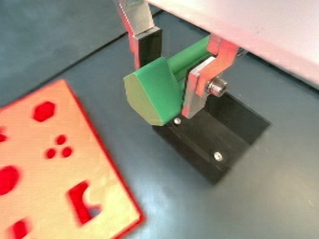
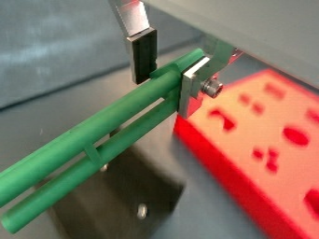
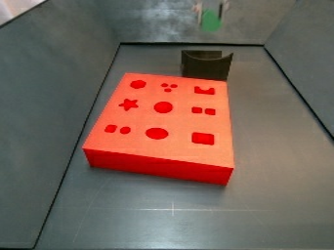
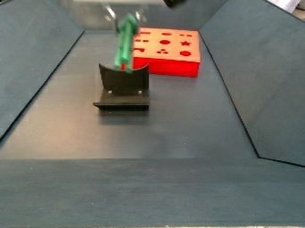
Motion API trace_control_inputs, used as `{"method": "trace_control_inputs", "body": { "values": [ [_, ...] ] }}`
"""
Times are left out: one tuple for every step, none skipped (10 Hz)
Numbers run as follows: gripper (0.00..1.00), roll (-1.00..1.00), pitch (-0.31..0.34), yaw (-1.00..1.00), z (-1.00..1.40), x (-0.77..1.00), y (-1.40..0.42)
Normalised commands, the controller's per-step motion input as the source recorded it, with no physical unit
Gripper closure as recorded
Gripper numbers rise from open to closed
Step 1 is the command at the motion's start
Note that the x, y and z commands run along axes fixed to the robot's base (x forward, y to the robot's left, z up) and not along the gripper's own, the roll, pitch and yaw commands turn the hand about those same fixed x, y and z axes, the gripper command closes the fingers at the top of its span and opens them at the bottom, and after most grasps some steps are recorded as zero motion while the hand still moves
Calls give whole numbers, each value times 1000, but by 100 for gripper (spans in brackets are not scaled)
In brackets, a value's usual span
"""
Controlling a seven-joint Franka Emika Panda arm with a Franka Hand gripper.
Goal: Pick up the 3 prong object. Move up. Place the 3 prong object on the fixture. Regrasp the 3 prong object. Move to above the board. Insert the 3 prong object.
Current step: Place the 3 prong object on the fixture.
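My gripper (image 1: 171,84) is shut on the green 3 prong object (image 1: 152,95), with a silver finger and dark pad on each side of it. In a wrist view the piece (image 2: 88,154) runs long and slender away from the gripper (image 2: 167,86). In one side view it (image 4: 123,46) hangs steeply tilted, its lower end at the notch of the dark fixture (image 4: 123,87); whether it touches I cannot tell. The fixture (image 1: 222,140) lies right under the gripper. The red board (image 3: 163,117) with shaped holes lies flat beside the fixture (image 3: 205,63).
The dark grey floor is boxed in by sloping grey walls (image 3: 65,59) on the sides. The board (image 4: 167,49) sits just behind and beside the fixture. The board also shows in both wrist views (image 1: 50,159) (image 2: 256,149).
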Motion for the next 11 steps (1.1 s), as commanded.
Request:
{"method": "trace_control_inputs", "body": {
  "values": [
    [100,-1000,59,-72,328,45,10],
    [100,-1000,47,-77,134,2,17],
    [100,-1000,40,-83,28,8,19],
    [100,-1000,53,-90,19,34,28],
    [100,-1000,66,-96,10,57,34],
    [100,-1000,76,-104,-7,73,36],
    [100,-1000,88,-120,-12,79,39],
    [100,-1000,93,-137,-15,79,40],
    [100,-967,92,-165,-14,73,40],
    [100,-842,77,-162,-16,72,43],
    [100,-530,44,-154,-18,75,43]
  ]
}}
